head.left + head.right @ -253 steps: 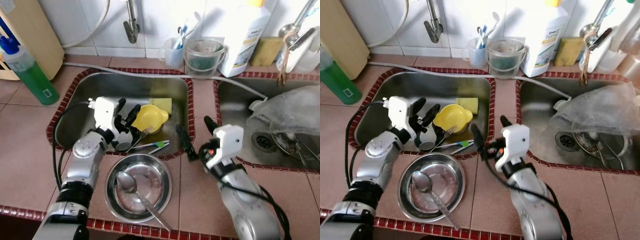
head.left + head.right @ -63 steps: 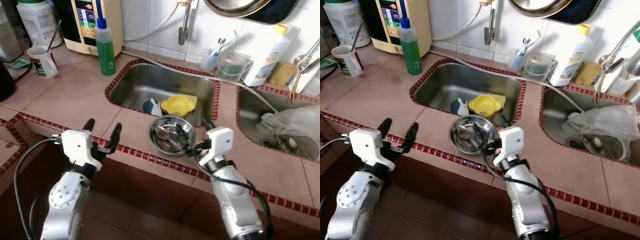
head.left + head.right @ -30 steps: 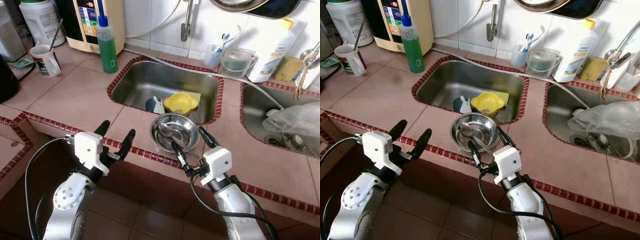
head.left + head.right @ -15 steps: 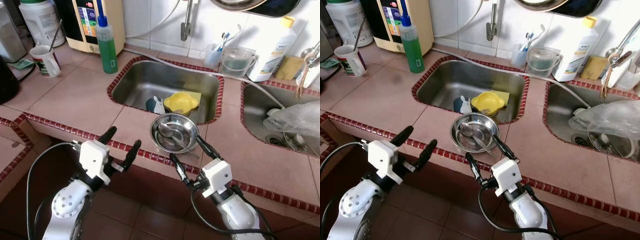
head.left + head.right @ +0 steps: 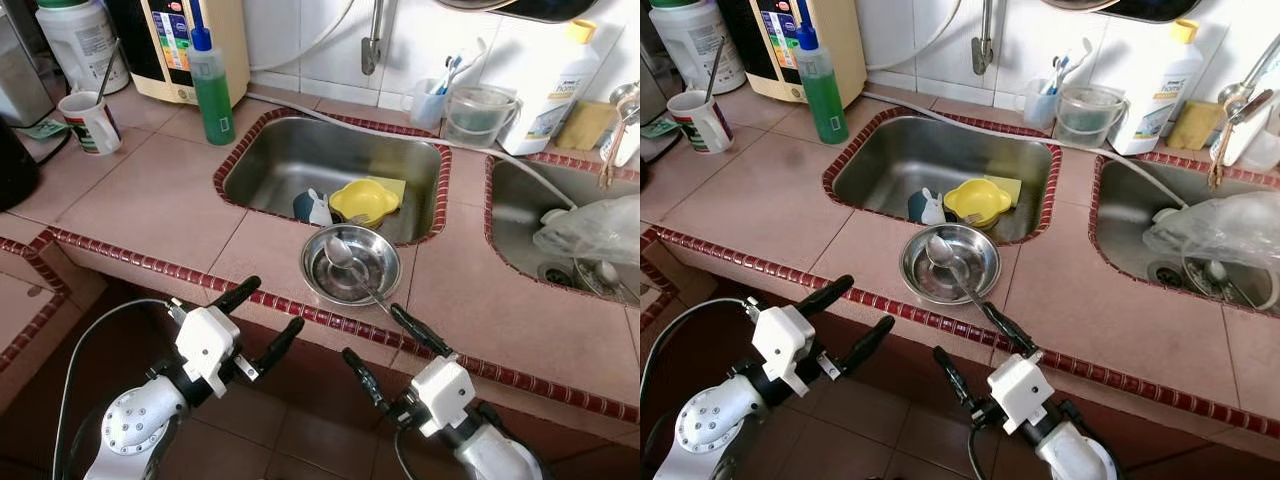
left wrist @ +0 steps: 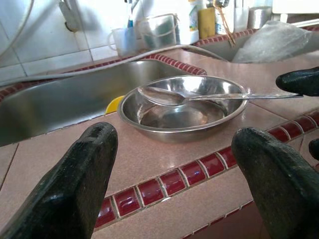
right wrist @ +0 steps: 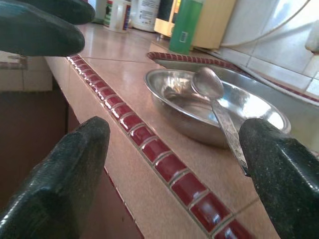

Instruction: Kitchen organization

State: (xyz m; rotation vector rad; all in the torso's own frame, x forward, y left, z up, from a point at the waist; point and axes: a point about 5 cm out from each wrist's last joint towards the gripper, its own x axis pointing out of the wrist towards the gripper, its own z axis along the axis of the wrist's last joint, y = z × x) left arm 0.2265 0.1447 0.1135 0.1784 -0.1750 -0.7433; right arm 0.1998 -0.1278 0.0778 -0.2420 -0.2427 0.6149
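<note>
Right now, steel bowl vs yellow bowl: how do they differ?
The steel bowl sits on the counter near its front edge; the yellow bowl is down in the sink. The steel bowl is wider and shallower, and a spoon rests in it with the handle over the rim. Both sit upright.

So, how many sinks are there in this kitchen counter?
2. The left sink holds a yellow bowl; the right sink holds a clear plastic bag and runs out of view. The steel bowl sits on the counter before the left sink.
</note>
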